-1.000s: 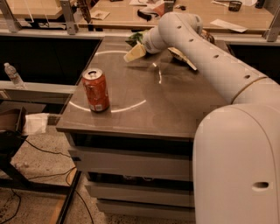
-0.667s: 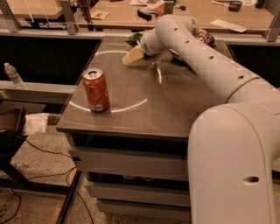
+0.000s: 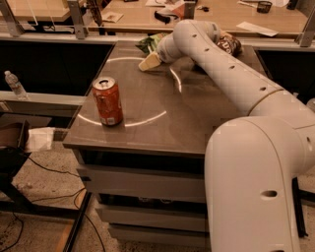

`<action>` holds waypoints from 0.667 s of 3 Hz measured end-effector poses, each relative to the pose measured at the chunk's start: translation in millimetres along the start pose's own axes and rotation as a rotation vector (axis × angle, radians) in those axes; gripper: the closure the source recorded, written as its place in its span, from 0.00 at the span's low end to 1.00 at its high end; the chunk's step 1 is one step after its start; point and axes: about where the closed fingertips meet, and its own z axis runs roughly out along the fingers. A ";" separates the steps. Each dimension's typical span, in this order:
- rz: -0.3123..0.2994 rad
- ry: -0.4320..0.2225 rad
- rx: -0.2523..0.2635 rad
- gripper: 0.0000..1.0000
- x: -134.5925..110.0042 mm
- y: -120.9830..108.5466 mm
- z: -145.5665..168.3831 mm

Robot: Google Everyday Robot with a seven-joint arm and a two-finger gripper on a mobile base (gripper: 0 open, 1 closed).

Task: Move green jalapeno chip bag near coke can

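Note:
The coke can stands upright on the front left part of the dark table. It is orange-red with a silver top. The green jalapeno chip bag lies at the back edge of the table, crinkled and partly hidden behind my arm. My gripper is low over the table just in front of the bag, at or very near its front edge. It is far behind and to the right of the can. Whether it touches the bag does not show.
A brown chip bag lies at the back right of the table, behind my arm. A wooden desk with clutter stands beyond. A water bottle stands on a ledge at the left. Cables lie on the floor.
My gripper has stayed almost in place in front of the green bag. The forearm and the large link in the foreground have swung a little to the left. The can has not moved.

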 end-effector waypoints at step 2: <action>0.000 0.000 0.000 0.87 -0.5 -0.2 -0.3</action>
